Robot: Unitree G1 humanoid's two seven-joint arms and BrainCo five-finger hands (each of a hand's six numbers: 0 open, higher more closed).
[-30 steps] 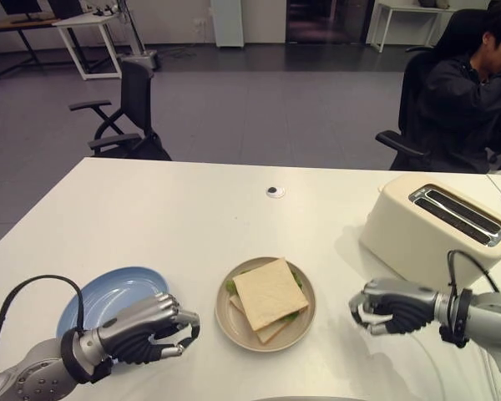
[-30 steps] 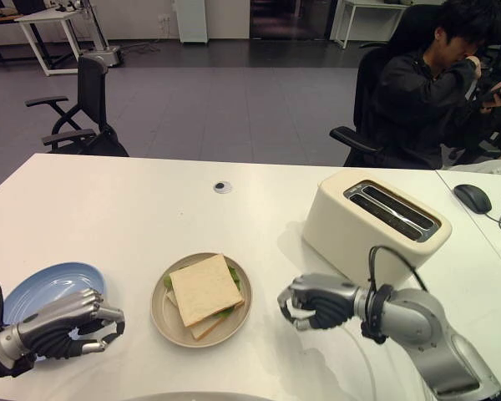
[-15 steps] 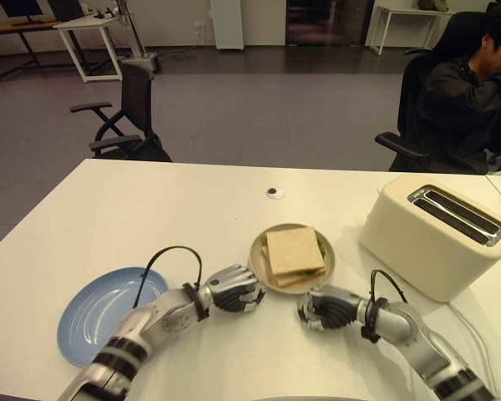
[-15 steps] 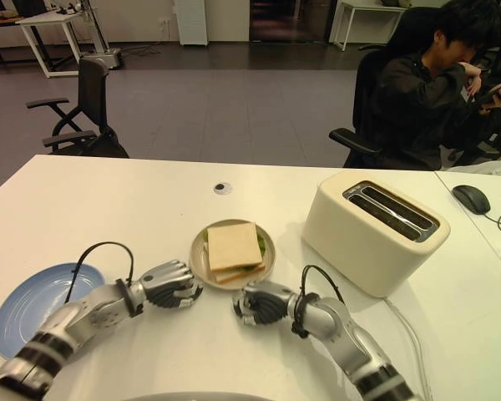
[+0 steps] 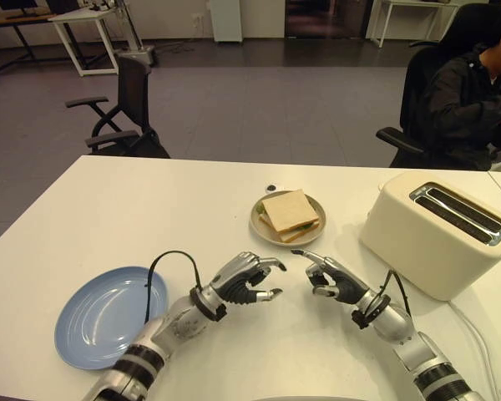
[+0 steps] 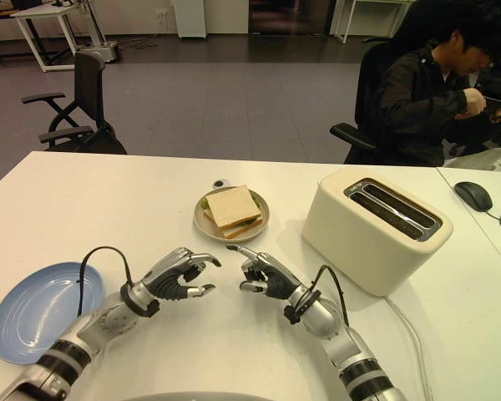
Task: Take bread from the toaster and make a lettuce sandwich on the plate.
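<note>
A sandwich (image 5: 289,212) of two bread slices with green lettuce between them lies on a small beige plate (image 5: 266,229) toward the far middle of the white table. The cream toaster (image 5: 435,233) stands at the right, its two slots showing no bread. My left hand (image 5: 245,277) rests over the table just in front of the plate, fingers spread and holding nothing. My right hand (image 5: 330,276) is beside it, a little to the right, also open with fingers extended. Both hands are a short way in front of the plate and not touching it.
An empty blue plate (image 5: 107,316) lies at the near left. A small dark round grommet (image 5: 272,187) sits behind the beige plate. A computer mouse (image 6: 472,195) and cables lie at the far right edge. A person sits on a chair beyond the table.
The plate with the sandwich now sits farther from me than before. Both hands have gone from curled beside the plate to open, and are now apart from it.
</note>
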